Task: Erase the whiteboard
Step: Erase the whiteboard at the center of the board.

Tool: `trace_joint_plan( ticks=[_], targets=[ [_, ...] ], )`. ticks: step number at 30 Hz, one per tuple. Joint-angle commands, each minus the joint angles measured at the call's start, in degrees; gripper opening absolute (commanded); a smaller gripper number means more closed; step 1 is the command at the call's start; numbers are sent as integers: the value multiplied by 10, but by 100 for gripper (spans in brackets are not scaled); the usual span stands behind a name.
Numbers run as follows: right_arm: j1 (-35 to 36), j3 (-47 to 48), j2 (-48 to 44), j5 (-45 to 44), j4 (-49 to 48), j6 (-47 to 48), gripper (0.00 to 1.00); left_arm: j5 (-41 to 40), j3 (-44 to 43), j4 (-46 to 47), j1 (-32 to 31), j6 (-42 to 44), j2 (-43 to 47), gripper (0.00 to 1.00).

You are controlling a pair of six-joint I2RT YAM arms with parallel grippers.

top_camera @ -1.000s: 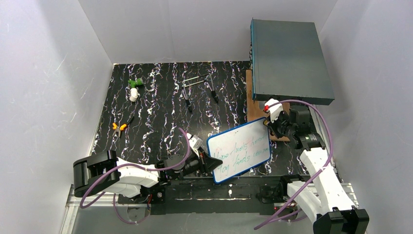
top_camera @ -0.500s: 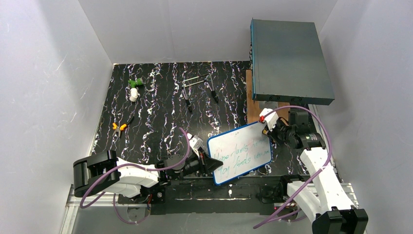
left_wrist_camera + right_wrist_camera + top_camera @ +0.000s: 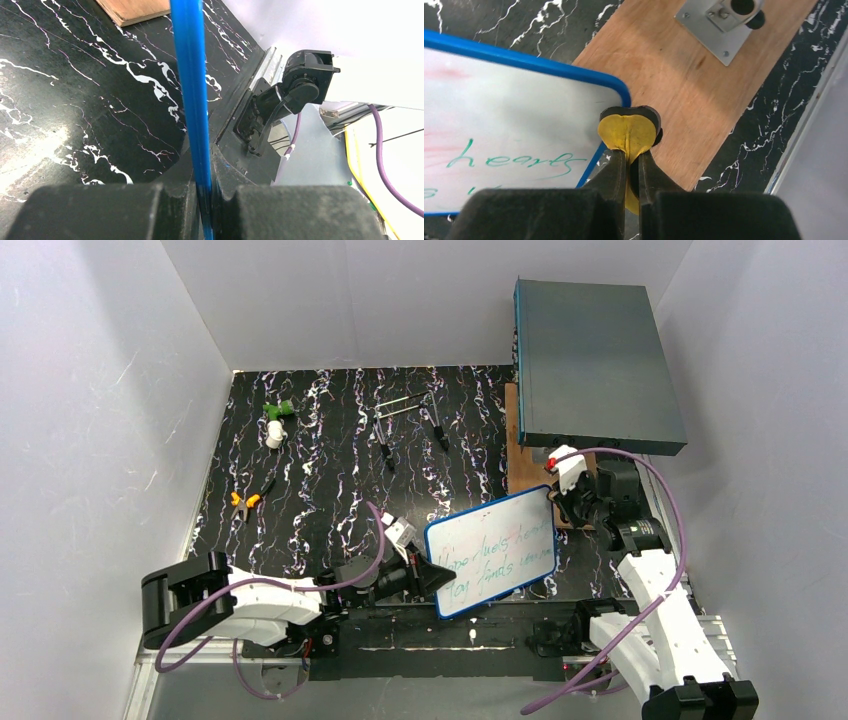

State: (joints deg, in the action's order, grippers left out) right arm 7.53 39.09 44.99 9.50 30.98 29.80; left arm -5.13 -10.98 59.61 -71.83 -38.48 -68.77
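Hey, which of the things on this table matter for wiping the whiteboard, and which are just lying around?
In use: whiteboard, its blue frame clamped in the left claw; yellow pad, pinched in the right claw at the whiteboard's corner.
Lying about: grey box; wooden board; orange-handled pliers; green and white piece; black-handled tools.
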Motion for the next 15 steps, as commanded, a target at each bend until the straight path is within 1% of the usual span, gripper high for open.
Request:
trace_joint_plan(
  ticks=[1,3,5,7,9,11,15],
  targets=[
    [-1,-6,-10,-56,-90,-45,1,91,-21,1,-8,27,32,0],
    [-1,-6,-13,-47,-88,-65,1,92,-22,-6,-8,27,37,0],
    [-1,2,-13,-2,-64,-81,1,91,-22,-13,-7,26,42,0],
    [-1,4,-14,55,-38,-80,1,91,-25,-21,-5,25,46,0],
    [-1,3,-14,80,-13,-60,1,92,-29,-31,-5,24,51,0],
    [-1,1,-12,75,12,-31,1,93,-32,-39,-4,26,56,0],
    [-1,-3,3,28,69,29,1,92,-34,-44,-2,28,58,0]
  ],
)
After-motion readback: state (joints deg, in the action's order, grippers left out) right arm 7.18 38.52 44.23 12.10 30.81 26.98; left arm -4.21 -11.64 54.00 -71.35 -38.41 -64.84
